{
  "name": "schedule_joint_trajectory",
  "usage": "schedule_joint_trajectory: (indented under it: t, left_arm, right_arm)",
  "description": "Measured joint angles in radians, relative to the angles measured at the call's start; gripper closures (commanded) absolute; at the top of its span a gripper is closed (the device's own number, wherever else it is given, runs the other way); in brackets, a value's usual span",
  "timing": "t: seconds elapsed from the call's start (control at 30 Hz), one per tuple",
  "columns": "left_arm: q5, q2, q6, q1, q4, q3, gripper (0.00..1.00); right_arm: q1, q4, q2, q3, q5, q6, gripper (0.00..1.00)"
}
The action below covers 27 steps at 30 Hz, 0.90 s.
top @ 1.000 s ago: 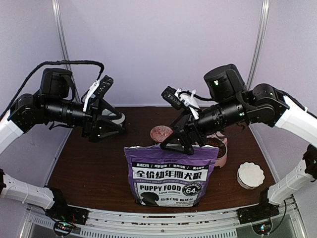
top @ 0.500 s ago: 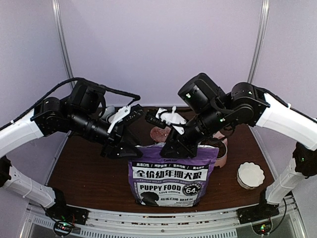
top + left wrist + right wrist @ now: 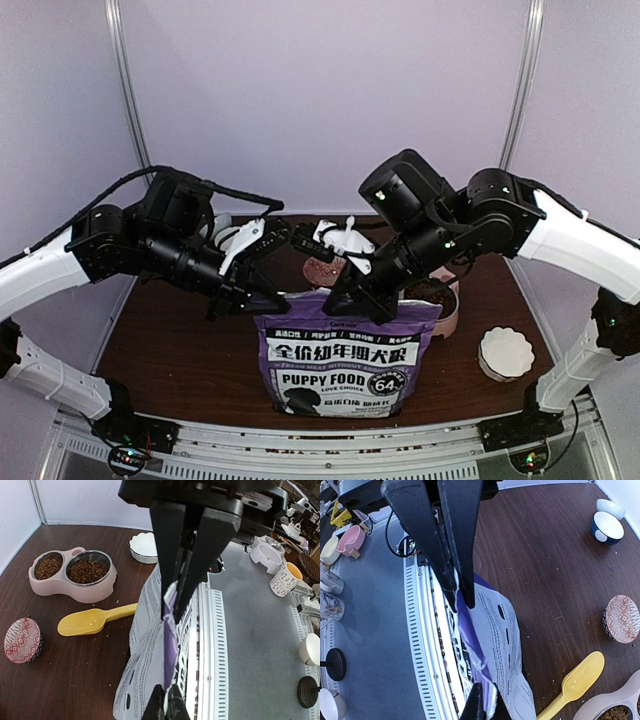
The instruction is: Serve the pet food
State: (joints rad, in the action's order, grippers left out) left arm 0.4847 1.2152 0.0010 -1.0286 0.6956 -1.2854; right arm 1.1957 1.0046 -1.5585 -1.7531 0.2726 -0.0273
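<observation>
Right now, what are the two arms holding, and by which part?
The left end effector and right end effector both pinch the purple puppy food bag by its top edge.

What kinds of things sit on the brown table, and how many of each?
Purple food bag: 1
Pink double feeder, kibble in it: 1
Yellow scoop: 1
Loose bowls: 4 (white scalloped bowl, red-patterned bowl, dark blue bowl, pale bowl beside it)
Total: 7

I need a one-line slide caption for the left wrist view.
Left claw pinches the food bag at its top edge; yellow scoop and pink feeder with kibble beyond.
</observation>
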Motion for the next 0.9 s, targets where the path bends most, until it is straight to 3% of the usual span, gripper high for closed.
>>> schedule_joint_trajectory:
  t: [0.27,0.33,0.4,0.63,0.77,0.9]
  left_arm:
    - [-0.003,-0.005,-0.016,-0.001,-0.008,0.006,1.00]
    - [-0.002,-0.006,-0.020,0.000,-0.008,0.007,1.00]
    - [-0.003,-0.006,-0.023,0.000,-0.008,0.007,1.00]
    - [-0.016,-0.015,-0.025,-0.001,-0.016,0.018,1.00]
    - [-0.026,-0.020,-0.025,-0.004,-0.020,0.020,1.00]
    - [-0.039,-0.020,-0.021,-0.008,-0.029,0.020,1.00]
  right_arm:
    - [0.000,-0.080,0.009,0.035,0.026,0.023,0.82]
    - [0.000,-0.085,0.009,0.037,0.035,0.026,0.85]
    - [0.000,-0.087,0.009,0.037,0.041,0.027,0.98]
    - [0.000,-0.091,0.009,0.039,0.041,0.028,1.00]
    - [0.000,-0.089,0.012,0.039,0.016,0.016,0.96]
    - [0.005,-0.089,0.026,0.053,-0.013,0.001,0.85]
